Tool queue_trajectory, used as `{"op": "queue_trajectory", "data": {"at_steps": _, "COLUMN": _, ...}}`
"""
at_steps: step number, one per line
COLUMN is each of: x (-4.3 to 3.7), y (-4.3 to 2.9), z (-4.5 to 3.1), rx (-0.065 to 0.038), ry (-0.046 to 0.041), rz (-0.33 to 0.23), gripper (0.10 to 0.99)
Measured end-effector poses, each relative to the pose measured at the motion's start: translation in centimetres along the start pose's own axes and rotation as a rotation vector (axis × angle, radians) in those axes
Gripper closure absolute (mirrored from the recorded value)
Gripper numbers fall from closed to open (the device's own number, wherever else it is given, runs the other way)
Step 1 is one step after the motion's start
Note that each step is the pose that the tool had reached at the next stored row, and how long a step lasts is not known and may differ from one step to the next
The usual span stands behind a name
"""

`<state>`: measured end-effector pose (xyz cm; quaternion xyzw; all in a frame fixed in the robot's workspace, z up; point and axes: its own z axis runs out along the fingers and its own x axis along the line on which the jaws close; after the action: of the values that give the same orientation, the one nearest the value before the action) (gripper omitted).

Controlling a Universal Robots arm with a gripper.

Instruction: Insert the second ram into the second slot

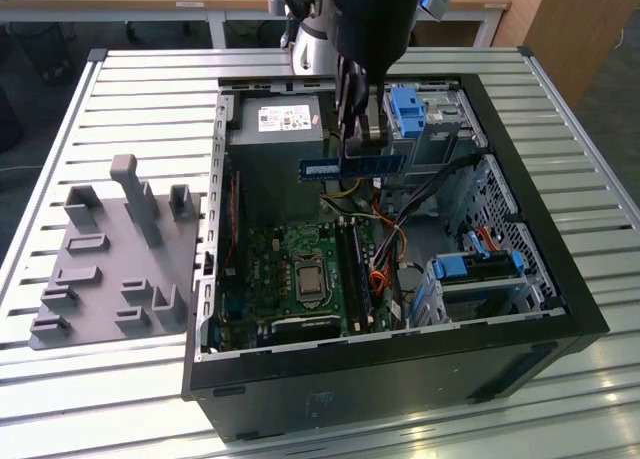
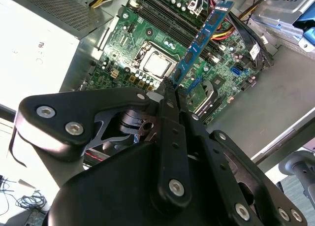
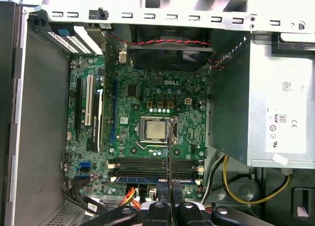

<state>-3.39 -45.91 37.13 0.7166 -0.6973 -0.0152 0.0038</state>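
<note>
Closest to the lens in the exterior view is the black near wall of the computer case [image 1: 400, 379], lid off, motherboard [image 1: 300, 279] laid bare; on the exterior view's left a grey fixture block [image 1: 110, 269] sits on the slatted table [image 1: 100, 69]; over the far half of the case hangs the gripper [image 1: 368, 149], clenched on the second ram [image 1: 335, 166]; the blue stick is level, well above the board, and lying across the line of the memory slots [image 1: 358, 269], not along it.

Second wrist view: the black fingers [image 2: 170, 127] pinch the stick [image 2: 199, 41] and it juts out over the board near the processor socket [image 2: 157, 63]; the grip looks off-centre, so a push could tip it.

First wrist view, looking down: the stick shows edge-on as a thin dark line [image 3: 169, 152] crossing the slots [image 3: 152, 164]; a blue strip [image 3: 152, 178] in the row nearest the gripper looks like a stick already seated.

The dangers, as I judge them: crosswise as it is, it would land on the slot walls; a small offset could put it in the wrong row; the cables [image 1: 390, 241] just beside the slots could snag it.
</note>
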Motion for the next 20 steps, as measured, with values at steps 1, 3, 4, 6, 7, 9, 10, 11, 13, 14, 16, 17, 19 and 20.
{"op": "queue_trajectory", "data": {"at_steps": 1, "x": 0.02, "y": 0.00, "z": 0.00, "rx": 0.000, "ry": 0.0000, "rz": 0.000, "gripper": 0.949}}
{"op": "queue_trajectory", "data": {"at_steps": 3, "x": 0.06, "y": 0.00, "z": 0.00, "rx": 0.000, "ry": 0.0000, "rz": 0.000, "gripper": 0.949}}
{"op": "queue_trajectory", "data": {"at_steps": 4, "x": 0.08, "y": 0.00, "z": 0.00, "rx": 0.000, "ry": 0.0000, "rz": 0.000, "gripper": 0.949}}
{"op": "queue_trajectory", "data": {"at_steps": 6, "x": 0.12, "y": 0.00, "z": 0.01, "rx": 0.000, "ry": 0.0000, "rz": 0.000, "gripper": 0.949}}
{"op": "queue_trajectory", "data": {"at_steps": 7, "x": 0.14, "y": 0.00, "z": 0.01, "rx": 0.000, "ry": 0.0000, "rz": 0.000, "gripper": 0.949}}
{"op": "queue_trajectory", "data": {"at_steps": 9, "x": 0.19, "y": 0.01, "z": 0.01, "rx": 0.000, "ry": 0.0000, "rz": 0.000, "gripper": 0.949}}
{"op": "queue_trajectory", "data": {"at_steps": 10, "x": 0.23, "y": 0.01, "z": 0.01, "rx": 0.000, "ry": 0.0001, "rz": 0.000, "gripper": 0.949}}
{"op": "queue_trajectory", "data": {"at_steps": 11, "x": 0.26, "y": 0.01, "z": 0.01, "rx": 0.000, "ry": 0.0000, "rz": 0.000, "gripper": 0.949}}
{"op": "queue_trajectory", "data": {"at_steps": 13, "x": 0.27, "y": 0.01, "z": 0.02, "rx": 0.000, "ry": 0.0004, "rz": 0.001, "gripper": 0.949}}
{"op": "queue_trajectory", "data": {"at_steps": 14, "x": 0.28, "y": 0.01, "z": 0.02, "rx": 0.000, "ry": 0.0005, "rz": 0.003, "gripper": 0.949}}
{"op": "queue_trajectory", "data": {"at_steps": 16, "x": 0.28, "y": 0.01, "z": 0.02, "rx": 0.000, "ry": 0.0004, "rz": 0.020, "gripper": 0.949}}
{"op": "queue_trajectory", "data": {"at_steps": 17, "x": 0.28, "y": 0.00, "z": 0.03, "rx": 0.000, "ry": -0.0001, "rz": 0.034, "gripper": 0.949}}
{"op": "queue_trajectory", "data": {"at_steps": 19, "x": 0.28, "y": 0.00, "z": 0.04, "rx": 0.001, "ry": -0.0009, "rz": 0.068, "gripper": 0.949}}
{"op": "queue_trajectory", "data": {"at_steps": 20, "x": 0.28, "y": 0.00, "z": 0.06, "rx": 0.001, "ry": -0.0014, "rz": 0.085, "gripper": 0.949}}
